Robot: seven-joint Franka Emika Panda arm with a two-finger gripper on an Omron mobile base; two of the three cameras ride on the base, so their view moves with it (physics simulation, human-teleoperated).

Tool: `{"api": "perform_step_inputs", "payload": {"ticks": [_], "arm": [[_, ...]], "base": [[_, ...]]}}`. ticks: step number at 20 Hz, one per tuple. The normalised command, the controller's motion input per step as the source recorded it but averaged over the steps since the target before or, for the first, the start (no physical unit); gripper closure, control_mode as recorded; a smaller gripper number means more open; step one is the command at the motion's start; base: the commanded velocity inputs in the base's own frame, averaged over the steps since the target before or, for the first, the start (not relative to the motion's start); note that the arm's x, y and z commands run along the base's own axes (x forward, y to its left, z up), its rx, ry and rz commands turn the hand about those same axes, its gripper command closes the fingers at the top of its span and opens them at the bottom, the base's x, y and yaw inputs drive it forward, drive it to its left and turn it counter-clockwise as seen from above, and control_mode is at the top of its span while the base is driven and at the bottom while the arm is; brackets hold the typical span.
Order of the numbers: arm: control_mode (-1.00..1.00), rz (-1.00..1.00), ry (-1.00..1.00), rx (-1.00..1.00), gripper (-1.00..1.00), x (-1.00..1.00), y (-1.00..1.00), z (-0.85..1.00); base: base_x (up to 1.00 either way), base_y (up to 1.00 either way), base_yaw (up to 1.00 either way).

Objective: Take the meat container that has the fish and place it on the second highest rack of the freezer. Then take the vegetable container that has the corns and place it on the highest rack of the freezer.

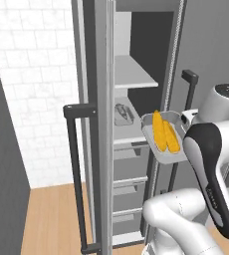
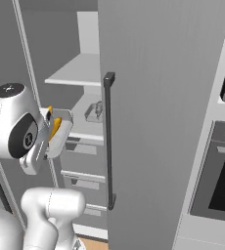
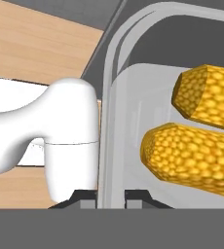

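The freezer (image 1: 136, 124) stands open, its highest rack (image 1: 134, 74) bare; the second highest rack (image 1: 129, 137) already carries the fish container (image 1: 123, 114). The vegetable container (image 1: 164, 137) with the corns (image 1: 165, 132) hangs tilted just outside the opening, below the highest rack. The end effector (image 3: 111, 197) is pinched almost closed on the container's rim. Best to lift first, level the tray, then slide it inward, clear of the door edge.

Two yellow-orange corns (image 1: 165, 133) lie side by side in a pale tray (image 1: 162, 152), tilted, held before the open freezer (image 1: 131, 124); the fish (image 1: 122, 114) rests in its tray on the second highest rack (image 1: 129, 135), below the highest rack (image 1: 132, 73).
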Motion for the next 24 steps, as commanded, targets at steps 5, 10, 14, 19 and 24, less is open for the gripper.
{"api": "perform_step_inputs", "payload": {"ticks": [5,10,14,19,24], "arm": [[-1.0,-0.01,-0.12,0.0,1.0,-0.1,0.0,0.33],[-1.0,0.0,-0.33,0.0,1.0,-0.13,0.0,0.92],[-1.0,0.0,-0.17,0.0,1.0,0.16,0.0,0.65],[-1.0,0.0,-0.08,0.0,1.0,0.55,0.0,0.38],[-1.0,0.0,-0.06,0.0,1.0,0.64,0.0,0.27]], "base": [[0.0,0.0,0.0],[0.0,0.0,0.0],[0.0,0.0,0.0],[0.0,0.0,0.0],[0.0,0.0,0.0]]}}
